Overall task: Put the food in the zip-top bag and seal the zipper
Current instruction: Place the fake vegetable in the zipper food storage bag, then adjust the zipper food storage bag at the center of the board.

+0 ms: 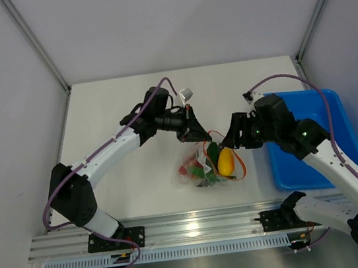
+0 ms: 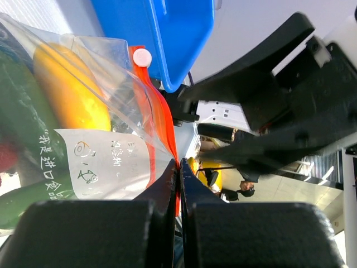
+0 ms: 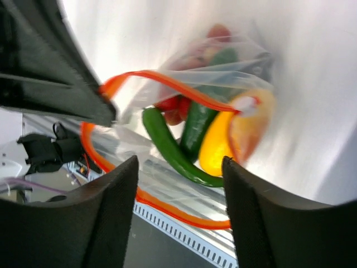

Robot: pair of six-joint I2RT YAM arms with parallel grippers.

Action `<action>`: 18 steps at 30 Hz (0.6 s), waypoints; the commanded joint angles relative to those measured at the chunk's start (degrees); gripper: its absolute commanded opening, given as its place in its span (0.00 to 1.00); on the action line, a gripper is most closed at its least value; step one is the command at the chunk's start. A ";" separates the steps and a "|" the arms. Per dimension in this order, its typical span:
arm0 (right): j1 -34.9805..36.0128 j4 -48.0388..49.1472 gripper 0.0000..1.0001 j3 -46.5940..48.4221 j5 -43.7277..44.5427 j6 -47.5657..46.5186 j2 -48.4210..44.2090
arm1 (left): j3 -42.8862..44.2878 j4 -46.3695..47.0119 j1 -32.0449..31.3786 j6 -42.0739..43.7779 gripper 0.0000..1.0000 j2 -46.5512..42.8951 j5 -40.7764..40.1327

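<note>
The clear zip-top bag [image 1: 201, 171] lies on the white table, its mouth held open and lifted. Inside it are the yellow-orange mango [image 1: 225, 161], the green pepper [image 1: 212, 150] and the red tomatoes [image 1: 186, 169]. My left gripper [image 1: 195, 131] is shut on the bag's orange-red zipper strip [image 2: 162, 117], just above the food; the white slider tab [image 2: 141, 57] sits farther along the strip. My right gripper [image 1: 233, 137] is open and empty, just right of the bag's mouth. In the right wrist view the green pepper [image 3: 170, 146], yellow mango [image 3: 217, 146] and zipper strip [image 3: 167, 82] lie beyond my open right gripper [image 3: 179, 162].
A blue plastic bin [image 1: 306, 139] stands on the table at the right, under my right arm, and shows in the left wrist view [image 2: 162, 33]. A metal rail [image 1: 198, 224] runs along the table's near edge. White walls close in the left, back and right.
</note>
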 commanded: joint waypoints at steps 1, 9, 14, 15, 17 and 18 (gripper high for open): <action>-3.78 -6.66 0.61 1.63 0.52 -2.35 -1.92 | 3.32 0.82 -0.30 1.00 0.01 -0.92 1.11; -8.53 -4.93 0.50 -4.16 -2.47 -5.34 -4.65 | 3.41 0.82 -0.38 0.83 0.00 -0.92 1.38; -9.32 -1.50 0.45 -5.57 -7.39 -5.95 -1.23 | 3.24 0.21 -0.38 1.18 0.01 -1.18 1.55; -9.41 -0.97 0.45 -5.75 -7.75 -6.13 -0.79 | 3.32 0.03 -0.39 1.18 0.01 -1.44 1.64; -9.32 0.09 0.45 -6.19 -7.93 -6.91 0.35 | 3.06 -0.15 -0.30 1.27 0.01 -1.53 1.73; -9.32 0.18 0.44 -6.28 -8.10 -7.44 0.88 | 2.88 -0.23 -0.30 1.44 0.01 -1.79 1.82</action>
